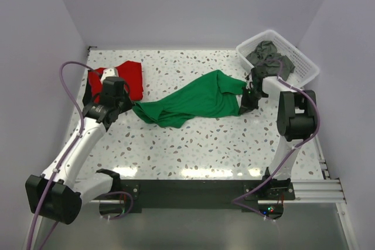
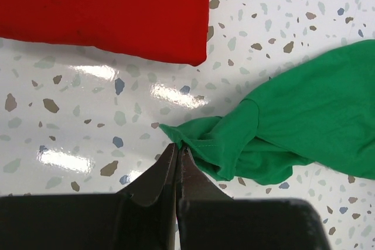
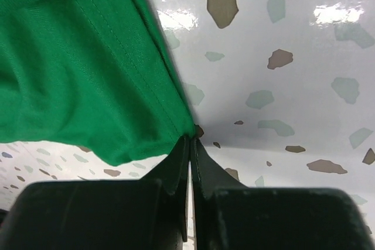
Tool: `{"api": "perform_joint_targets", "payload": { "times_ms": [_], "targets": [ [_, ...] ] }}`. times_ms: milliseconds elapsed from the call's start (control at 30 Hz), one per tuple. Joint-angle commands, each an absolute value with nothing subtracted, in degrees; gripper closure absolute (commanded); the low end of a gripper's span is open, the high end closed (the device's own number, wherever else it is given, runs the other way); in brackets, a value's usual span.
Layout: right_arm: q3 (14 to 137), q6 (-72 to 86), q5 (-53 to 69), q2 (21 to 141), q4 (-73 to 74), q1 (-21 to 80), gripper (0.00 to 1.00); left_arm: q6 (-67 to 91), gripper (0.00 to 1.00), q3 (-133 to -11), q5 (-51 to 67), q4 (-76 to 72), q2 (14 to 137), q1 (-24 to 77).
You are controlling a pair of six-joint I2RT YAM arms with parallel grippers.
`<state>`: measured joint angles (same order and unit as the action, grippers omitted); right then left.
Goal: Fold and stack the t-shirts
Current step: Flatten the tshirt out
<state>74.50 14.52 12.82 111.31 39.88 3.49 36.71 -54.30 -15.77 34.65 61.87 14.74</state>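
Top external view, left to right: we see the red t-shirt [image 1: 133,74] lying folded at the far left of the surface [image 1: 193,144], the one step we judge complete. Beside it, the left pincer [image 1: 132,106] is closed on a corner of the green t-shirt [image 1: 199,100], which lies rumpled mid-surface. The right pincer [image 1: 246,108] is likewise pinched shut on its opposite hem. At far right, dark grey t-shirts [image 1: 268,57] lie crumpled in the white basket [image 1: 310,68]. We judge the green fold barely begun and the grey ones untouched.
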Motion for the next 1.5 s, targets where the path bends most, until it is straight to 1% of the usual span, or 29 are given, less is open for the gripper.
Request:
{"api": "perform_joint_targets", "payload": {
  "times_ms": [0,67,167,200,267,300,333,400,433,533,600,767,933,1033,1200,1467],
  "targets": [
    [78.21,14.85,15.63,110.67,44.28,3.60,1.00,33.94,1.00,-57.28,-14.59,29.27,64.15,14.33],
    [82.67,15.81,16.78,108.99,45.87,3.34,1.00,32.79,1.00,-60.19,-14.50,27.95,67.39,14.41],
    [90.94,16.96,18.37,105.56,49.74,2.90,1.00,30.85,1.00,-67.48,-14.15,26.55,72.15,14.33],
    [93.40,17.22,18.46,104.86,50.79,2.81,1.00,30.07,1.00,-71.59,-14.06,26.37,73.20,14.33],
    [101.57,18.10,18.46,102.93,54.04,2.20,1.00,28.84,1.00,-76.00,-14.06,26.02,76.09,14.41],
    [104.30,18.71,18.37,102.40,55.44,1.85,1.00,28.39,1.00,-81.07,-14.24,26.28,76.98,14.33],
    [109.72,19.50,18.54,101.26,55.89,1.32,1.00,28.13,1.00,-83.91,-14.41,27.24,78.65,14.24],
    [115.63,21.18,18.46,100.37,57.04,0.79,1.00,27.34,1.00,-91.79,-14.59,28.12,79.89,14.24],
    [121.41,21.44,17.93,99.50,57.91,0.62,1.00,27.07,1.00,-94.19,-14.68,28.56,80.33,14.24],
    [129.17,21.88,17.14,96.26,56.87,0.62,1.00,26.63,1.00,-102.29,-14.85,29.35,80.34,14.24],
    [130.08,21.89,16.35,93.36,53.20,0.62,1.00,26.02,1.00,-106.32,-14.94,28.92,79.28,14.24],
    [128.67,20.31,13.19,82.82,45.10,0.62,1.00,24.00,1.00,-111.35,-15.47,25.67,73.41,14.24],
    [133.75,18.81,9.41,79.10,42.89,0.61,1.00,22.59,1.00,-114.96,-15.64,24.00,68.57,14.24],
    [135.78,19.42,9.05,78.57,41.58,0.53,1.00,22.76,1.00,-116.71,-14.59,23.12,68.11,14.33],
    [134.92,20.21,9.14,80.41,40.78,0.53,1.00,23.38,1.00,-117.51,-10.21,19.96,71.10,14.33],
    [124.64,19.78,8.35,85.77,37.44,0.62,1.00,22.76,1.00,-117.85,-2.73,18.89,85.07,14.24]
  ]
}}
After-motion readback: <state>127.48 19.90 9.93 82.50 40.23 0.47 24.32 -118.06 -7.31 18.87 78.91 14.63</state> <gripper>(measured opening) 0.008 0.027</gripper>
